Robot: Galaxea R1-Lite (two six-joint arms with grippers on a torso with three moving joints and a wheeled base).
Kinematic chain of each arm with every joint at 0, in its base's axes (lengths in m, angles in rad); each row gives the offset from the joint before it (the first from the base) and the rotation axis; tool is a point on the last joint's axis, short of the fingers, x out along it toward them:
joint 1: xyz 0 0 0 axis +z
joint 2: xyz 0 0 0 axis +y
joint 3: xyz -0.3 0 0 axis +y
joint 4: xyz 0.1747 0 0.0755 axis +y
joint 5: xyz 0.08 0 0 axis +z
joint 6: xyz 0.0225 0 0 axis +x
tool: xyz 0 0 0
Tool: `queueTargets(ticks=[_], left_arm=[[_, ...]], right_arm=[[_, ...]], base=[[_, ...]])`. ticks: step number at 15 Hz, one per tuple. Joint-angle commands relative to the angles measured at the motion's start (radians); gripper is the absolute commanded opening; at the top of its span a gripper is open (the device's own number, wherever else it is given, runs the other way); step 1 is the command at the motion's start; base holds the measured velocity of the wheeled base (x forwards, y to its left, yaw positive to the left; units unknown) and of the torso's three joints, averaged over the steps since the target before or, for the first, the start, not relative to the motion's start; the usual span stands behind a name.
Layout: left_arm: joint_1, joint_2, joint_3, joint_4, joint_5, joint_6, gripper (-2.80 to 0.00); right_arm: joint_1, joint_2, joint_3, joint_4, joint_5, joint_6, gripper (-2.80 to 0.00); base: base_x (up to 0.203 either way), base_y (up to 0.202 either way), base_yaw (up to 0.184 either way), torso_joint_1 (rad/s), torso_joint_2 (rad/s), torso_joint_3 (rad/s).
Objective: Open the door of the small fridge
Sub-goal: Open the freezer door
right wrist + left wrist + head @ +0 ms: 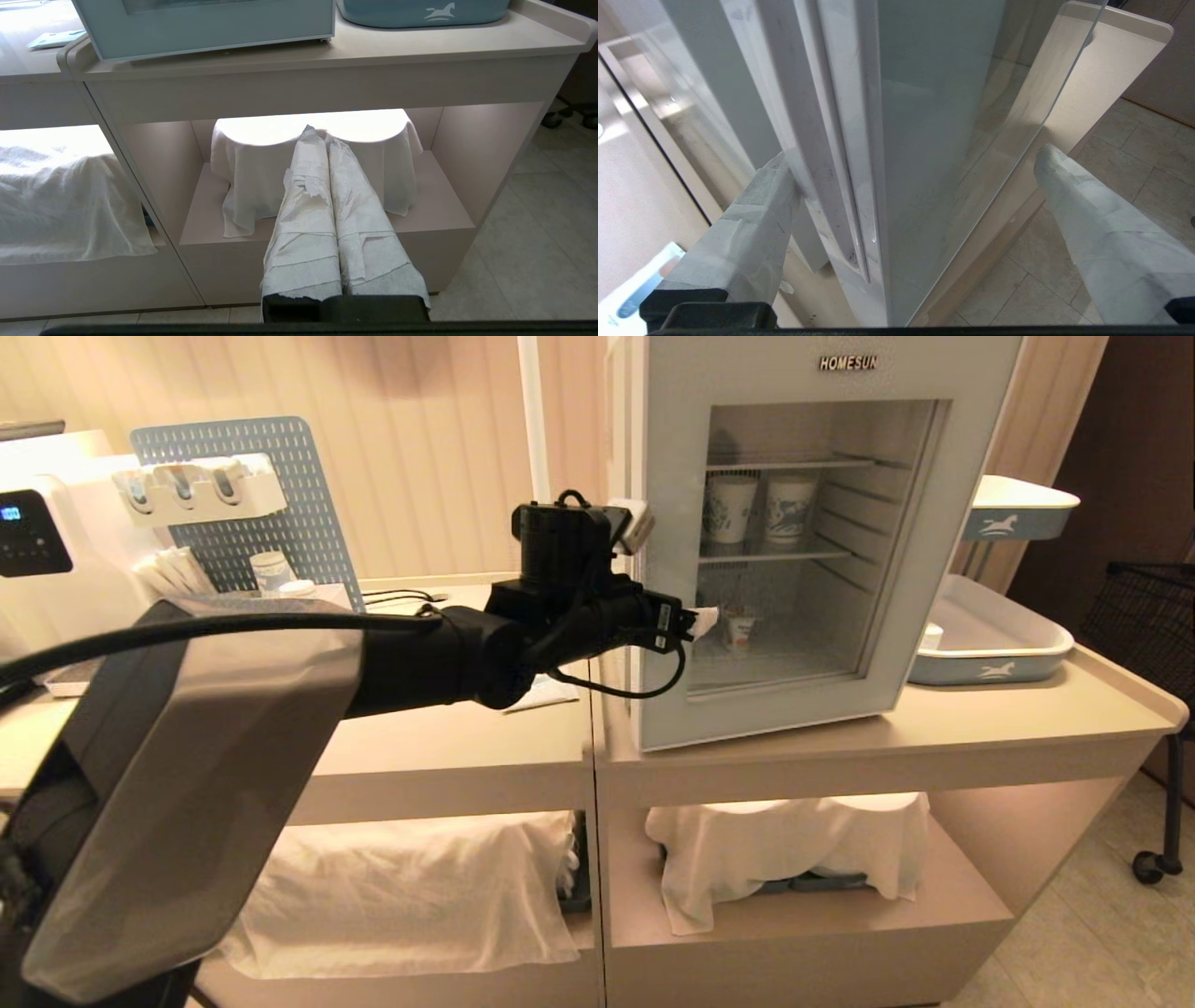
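The small fridge (624,448) stands on the counter (1027,709), with patterned cups (728,509) on its wire shelves. Its door (672,476), pale grey-blue with a glass window, stands shut at the left edge. My left gripper (674,618) is open and straddles that edge at mid height. In the left wrist view the left gripper (915,156) has one wrapped finger (756,210) against the door's recessed handle (817,140). The other finger (1087,219) is apart, in front of the glass. My right gripper (317,133) is shut and empty, low before the lower shelf.
A white water dispenser (37,532) and a blue pegboard (280,504) stand at the left. Two blue-and-white trays (990,644) sit right of the fridge. White cloths (784,849) cover things on the lower shelves. A black cart (1148,607) is at the far right.
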Motion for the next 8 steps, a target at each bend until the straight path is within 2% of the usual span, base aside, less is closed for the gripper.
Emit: queueTargets(ticks=[1, 8], left_arm=[[-0.011, 0.021, -0.001, -0.013, -0.002, -0.007, 0.00], [-0.064, 0.009, -0.001, -0.026, -0.003, -0.026, 0.00]], right_arm=[[0.000, 0.000, 0.011, 0.000, 0.001, 0.000, -2.80], [0.000, 0.000, 0.011, 0.000, 0.001, 0.000, -2.80]], base=[[0.000, 0.000, 0.000, 0.000, 0.00, 0.000], [0.000, 0.000, 0.000, 0.000, 0.00, 0.000]])
